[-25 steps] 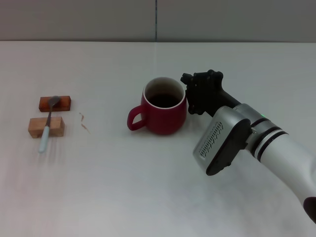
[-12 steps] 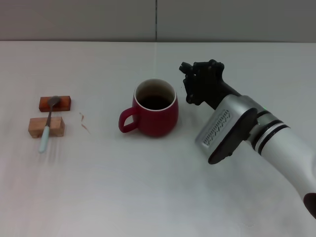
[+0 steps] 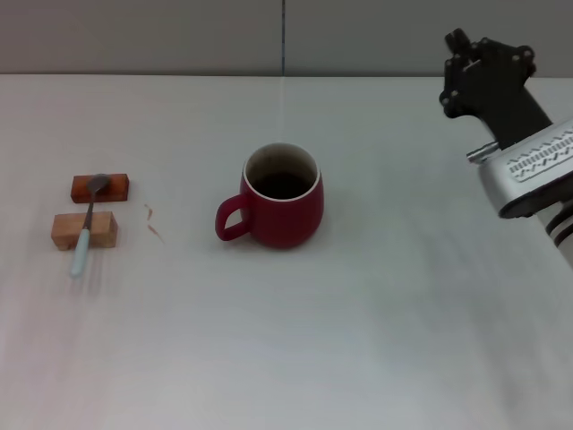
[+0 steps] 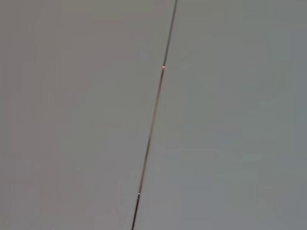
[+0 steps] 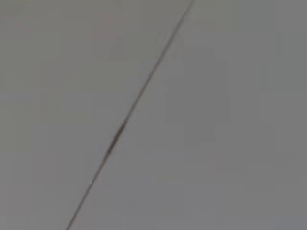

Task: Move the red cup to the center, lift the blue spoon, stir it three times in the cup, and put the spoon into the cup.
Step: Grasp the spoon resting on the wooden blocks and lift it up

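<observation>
The red cup (image 3: pixel 282 199) stands upright near the middle of the table, its handle pointing to the robot's left and its inside dark. The blue spoon (image 3: pixel 86 226) lies at the far left across two small wooden blocks, with its grey bowl on the far block and its pale handle pointing toward me. My right gripper (image 3: pixel 483 67) is raised at the back right, well away from the cup and holding nothing. The left gripper is out of view. Both wrist views show only a grey surface with a thin seam.
A reddish wooden block (image 3: pixel 101 187) and a lighter wooden block (image 3: pixel 83 229) hold up the spoon. A small curl of debris (image 3: pixel 153 222) lies between the blocks and the cup. The white table (image 3: pixel 295 340) ends at a grey wall behind.
The cup slid a little to the left, pushed by my right gripper. The gripper has since pulled back and risen to the back right.
</observation>
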Controlling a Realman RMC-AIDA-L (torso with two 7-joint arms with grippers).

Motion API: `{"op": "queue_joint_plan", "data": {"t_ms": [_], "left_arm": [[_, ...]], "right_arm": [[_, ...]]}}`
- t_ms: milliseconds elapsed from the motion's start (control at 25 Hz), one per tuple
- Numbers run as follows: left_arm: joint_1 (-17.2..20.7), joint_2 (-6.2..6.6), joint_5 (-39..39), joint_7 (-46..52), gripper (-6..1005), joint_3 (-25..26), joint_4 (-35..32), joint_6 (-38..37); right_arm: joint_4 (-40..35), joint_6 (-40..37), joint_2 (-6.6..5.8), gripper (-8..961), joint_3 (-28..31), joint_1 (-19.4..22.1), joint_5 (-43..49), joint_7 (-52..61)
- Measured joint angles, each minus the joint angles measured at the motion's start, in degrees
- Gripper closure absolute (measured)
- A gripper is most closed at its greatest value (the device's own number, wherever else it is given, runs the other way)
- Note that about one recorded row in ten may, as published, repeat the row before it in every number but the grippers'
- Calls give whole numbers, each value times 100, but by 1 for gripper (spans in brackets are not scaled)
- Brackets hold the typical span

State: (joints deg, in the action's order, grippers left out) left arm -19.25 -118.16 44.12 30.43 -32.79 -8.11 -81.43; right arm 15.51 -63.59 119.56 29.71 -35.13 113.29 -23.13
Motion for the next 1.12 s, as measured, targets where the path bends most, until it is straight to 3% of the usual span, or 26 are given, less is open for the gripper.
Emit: {"op": "queue_joint_plan", "data": {"t_ms": [320, 560, 760, 800, 1120], "left_arm": [[325, -5, -1, 197, 142, -510, -23, -590], [673, -31, -1, 332, 142, -724, 87, -867], [954, -41, -1, -123, 142, -817, 615, -1348], [1014, -41, -6, -428, 142, -803, 980, -1633], [1050, -21, -27, -1388, 142, -778, 2063, -2174]], "right_arm": [[-581, -424, -25, 924, 520, -11, -1, 1522], [-748, -334, -41, 924, 577, -142, 0, 1652], [-789, -101, -73, 923, 581, -344, -1, 1652], [-799, -65, -78, 923, 582, -387, -1, 1652], [-871, 33, -96, 924, 587, -562, 0, 1628]]}}
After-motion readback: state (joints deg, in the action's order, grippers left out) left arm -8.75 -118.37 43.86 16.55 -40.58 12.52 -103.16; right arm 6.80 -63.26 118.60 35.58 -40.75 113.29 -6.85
